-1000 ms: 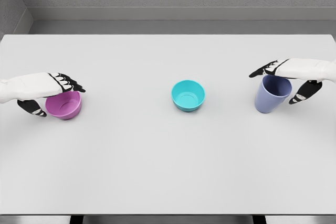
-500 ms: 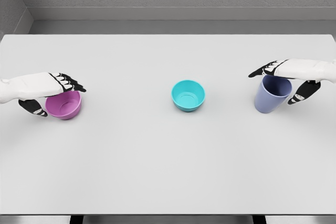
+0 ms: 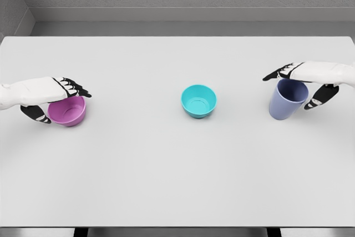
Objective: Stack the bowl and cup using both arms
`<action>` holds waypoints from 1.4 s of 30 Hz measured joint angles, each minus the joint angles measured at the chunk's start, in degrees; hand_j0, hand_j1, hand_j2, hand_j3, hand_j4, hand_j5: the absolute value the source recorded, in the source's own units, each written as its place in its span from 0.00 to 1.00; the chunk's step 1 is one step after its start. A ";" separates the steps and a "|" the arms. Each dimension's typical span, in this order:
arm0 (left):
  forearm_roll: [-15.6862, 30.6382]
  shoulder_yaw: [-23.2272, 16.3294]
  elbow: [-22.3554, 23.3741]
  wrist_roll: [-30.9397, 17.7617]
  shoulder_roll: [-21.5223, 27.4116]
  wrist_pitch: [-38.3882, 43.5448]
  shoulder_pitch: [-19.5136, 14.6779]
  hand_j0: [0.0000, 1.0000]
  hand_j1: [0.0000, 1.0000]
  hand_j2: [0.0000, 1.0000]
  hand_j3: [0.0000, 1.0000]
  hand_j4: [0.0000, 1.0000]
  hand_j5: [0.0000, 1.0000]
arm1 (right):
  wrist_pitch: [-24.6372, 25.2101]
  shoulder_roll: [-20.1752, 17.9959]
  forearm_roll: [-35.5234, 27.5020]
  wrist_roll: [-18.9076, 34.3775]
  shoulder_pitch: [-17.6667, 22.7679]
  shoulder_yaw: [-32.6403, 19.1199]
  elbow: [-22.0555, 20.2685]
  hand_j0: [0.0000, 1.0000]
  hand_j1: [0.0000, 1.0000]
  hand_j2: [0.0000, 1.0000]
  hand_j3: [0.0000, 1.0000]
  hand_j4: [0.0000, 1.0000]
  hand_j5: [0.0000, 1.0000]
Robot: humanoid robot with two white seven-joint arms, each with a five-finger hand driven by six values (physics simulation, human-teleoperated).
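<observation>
A purple bowl [image 3: 70, 112] stands at the table's left, and my left hand [image 3: 62, 102] lies flat over its rim. The straight fingers [image 3: 72, 87] reach past the bowl's right rim, and the thumb [image 3: 36, 114] sits beside its left wall. A blue cup [image 3: 283, 106] stands at the right. Over its mouth hovers my right hand [image 3: 288, 91], fingers stretched out to the left and thumb [image 3: 319, 97] close to the cup's right wall. I cannot see a firm grip on either. A teal bowl [image 3: 198, 101] sits alone in the middle.
The white table [image 3: 177, 170] spans the whole view, with a grey wall behind its far edge. Wide bare stretches lie between the three vessels and toward the front edge.
Almost nothing moved. Both thumbs crept slightly inward toward the bowl and the cup; the vessels stayed where they were.
</observation>
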 measured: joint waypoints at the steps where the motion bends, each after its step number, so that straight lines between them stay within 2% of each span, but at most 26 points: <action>1: 0.00 0.00 0.11 0.00 -0.07 0.00 0.00 1.00 1.00 1.00 1.00 1.00 1.00 | 0.01 0.00 0.00 0.00 0.00 0.00 0.00 1.00 1.00 1.00 1.00 1.00 1.00; 42: -0.79 0.00 2.08 0.08 -1.47 0.00 0.09 1.00 1.00 1.00 1.00 1.00 1.00 | -0.18 -0.57 0.00 0.00 -0.18 -0.09 -0.58 1.00 1.00 1.00 1.00 1.00 1.00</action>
